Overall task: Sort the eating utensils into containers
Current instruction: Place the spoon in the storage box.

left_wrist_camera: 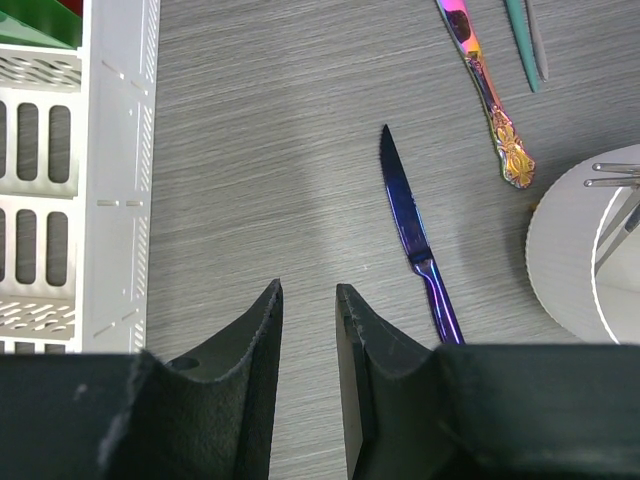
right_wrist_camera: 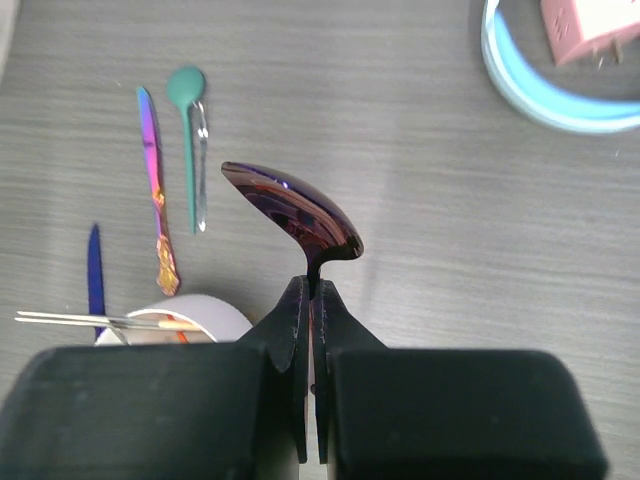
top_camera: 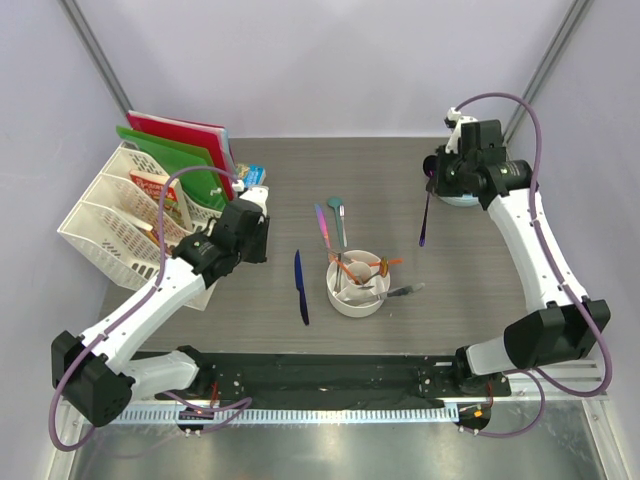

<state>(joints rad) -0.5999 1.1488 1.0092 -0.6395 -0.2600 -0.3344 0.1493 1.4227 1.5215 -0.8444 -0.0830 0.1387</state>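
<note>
My right gripper (right_wrist_camera: 313, 285) is shut on the handle of a purple spoon (right_wrist_camera: 295, 210), which hangs in the air over the table's right side (top_camera: 425, 222). The white divided cup (top_camera: 357, 283) stands mid-table with orange chopsticks and silver pieces in it. A dark blue knife (top_camera: 301, 287) lies left of the cup. My left gripper (left_wrist_camera: 308, 295) hovers open over bare table, left of that knife (left_wrist_camera: 412, 232), with nothing between its fingers. An iridescent knife (top_camera: 325, 228), a teal spoon (top_camera: 338, 220) and a slim silver piece (right_wrist_camera: 201, 170) lie just behind the cup.
A white lattice rack (top_camera: 110, 225) with red and green folders stands at the far left, close to my left arm. A light blue bowl (right_wrist_camera: 540, 90) holding a pink cube (right_wrist_camera: 590, 25) sits at the back right, below my right wrist.
</note>
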